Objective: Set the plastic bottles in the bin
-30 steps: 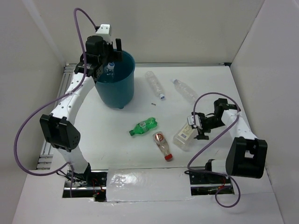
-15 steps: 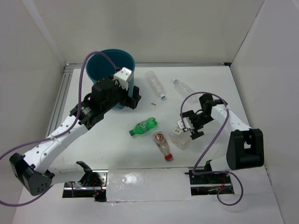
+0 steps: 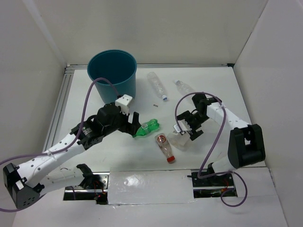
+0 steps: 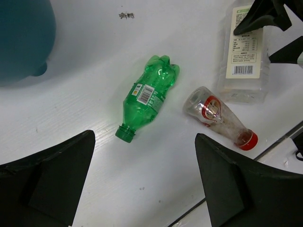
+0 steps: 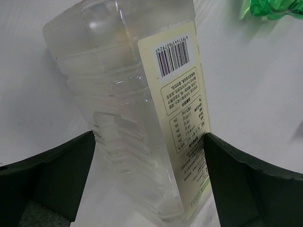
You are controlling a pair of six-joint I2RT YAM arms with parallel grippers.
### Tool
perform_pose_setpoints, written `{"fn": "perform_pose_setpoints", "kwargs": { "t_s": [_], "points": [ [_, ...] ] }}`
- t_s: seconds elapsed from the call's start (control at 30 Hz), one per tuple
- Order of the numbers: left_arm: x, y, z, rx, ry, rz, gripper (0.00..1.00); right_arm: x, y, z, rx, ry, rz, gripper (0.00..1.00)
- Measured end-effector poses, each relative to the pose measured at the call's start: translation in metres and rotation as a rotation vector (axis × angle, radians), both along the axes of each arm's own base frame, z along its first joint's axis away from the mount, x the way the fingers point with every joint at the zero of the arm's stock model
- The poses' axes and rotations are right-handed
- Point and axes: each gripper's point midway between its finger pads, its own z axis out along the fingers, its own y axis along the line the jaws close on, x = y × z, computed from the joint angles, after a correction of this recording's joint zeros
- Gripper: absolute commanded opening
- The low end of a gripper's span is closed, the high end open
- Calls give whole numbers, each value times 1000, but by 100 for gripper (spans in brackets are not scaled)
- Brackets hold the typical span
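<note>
Left gripper is spread wide, empty, above the green plastic bottle. Right gripper is wide open too, straddling the wide clear pale-labelled bottle. Round teal plastic bin sits at 11 o'clock.

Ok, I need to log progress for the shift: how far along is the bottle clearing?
Done: one clear bottle has gone into the bin, though I can't make it out inside now. In hand: the open left hand hovers over the green bottle, and the open right hand straddles the wide labelled bottle, neither gripped. Left: those two, the red-capped bottle and two slim clear bottles, all lying on the table.
</note>
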Motion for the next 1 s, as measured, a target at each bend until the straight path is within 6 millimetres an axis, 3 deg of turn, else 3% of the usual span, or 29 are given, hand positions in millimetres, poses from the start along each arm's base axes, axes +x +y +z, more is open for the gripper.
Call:
{"fn": "perform_pose_setpoints", "kwargs": {
  "t_s": [0.17,0.27,0.5,0.73,1.0],
  "points": [
    [-5,4,5,-29,-9,22,99,-11,-4,5,19,-27,-12,100],
    [-8,4,-1,-33,7,29,99,-25,-5,10,51,-34,-24,100],
    [-8,-1,-15,-7,36,17,99,-31,2,33,127,-108,-24,100],
    [-13,-9,-21,6,51,-12,99,-44,-3,13,82,26,-34,100],
    [-21,-16,-15,-19,44,-26,99,-22,9,2,116,-3,-11,100]
  ]
}}
